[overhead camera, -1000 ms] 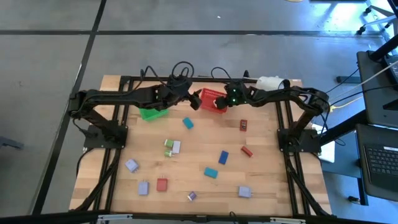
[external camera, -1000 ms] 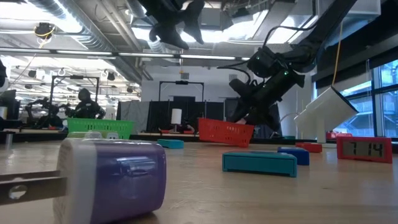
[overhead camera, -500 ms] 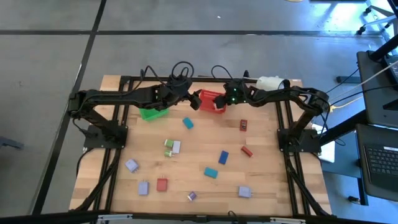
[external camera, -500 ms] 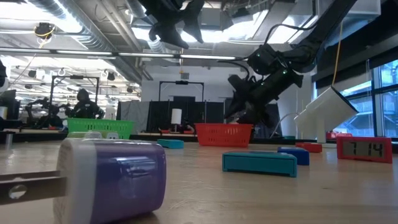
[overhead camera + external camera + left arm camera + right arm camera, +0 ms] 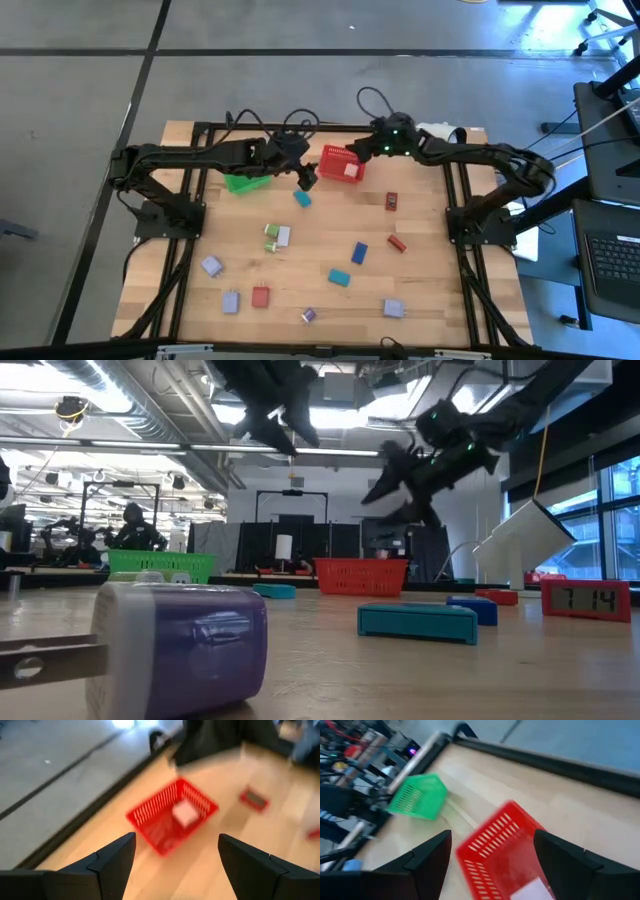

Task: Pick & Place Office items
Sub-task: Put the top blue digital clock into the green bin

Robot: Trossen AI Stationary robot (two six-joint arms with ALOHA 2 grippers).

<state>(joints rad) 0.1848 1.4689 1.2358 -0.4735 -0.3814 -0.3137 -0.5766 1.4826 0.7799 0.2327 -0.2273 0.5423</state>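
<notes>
My right tool hangs spread wide and empty above the red basket at the far side of the worktop, and my left tool, also wide and holding nothing, hovers just left of that basket. A white piece lies inside it. The other office items are scattered across the worktop. They look small, rigid and light, probably smooth plastic, so I judge a pinch across the flat sides, low and centred, would keep one from twisting out.
</notes>
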